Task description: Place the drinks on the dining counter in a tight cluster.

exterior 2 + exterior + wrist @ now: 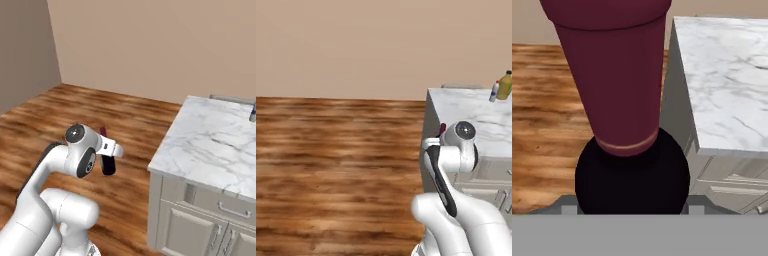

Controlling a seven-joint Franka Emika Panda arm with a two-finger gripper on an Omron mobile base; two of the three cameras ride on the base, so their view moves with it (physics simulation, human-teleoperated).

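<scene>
In the hand view a dark wine bottle [619, 95] with a maroon neck fills the space between my gripper's [632, 202] jaws, which are shut on its black body. From the left base view its maroon tip [442, 129] pokes out behind the hand, off the near left corner of the dining counter [466, 112]. The right base view shows the gripper [108, 156] holding the bottle [107, 165] over the wooden floor, left of the counter [210, 142]. A yellow juice bottle [504, 86] and a small pale bottle [494, 92] stand close together at the counter's far right.
Grey cabinet fronts with drawers [220, 210] run under the marble top. Open wooden floor [331, 165] spreads to the left, up to a beige wall [356, 45]. A grey object [230, 98] lies at the counter's far edge.
</scene>
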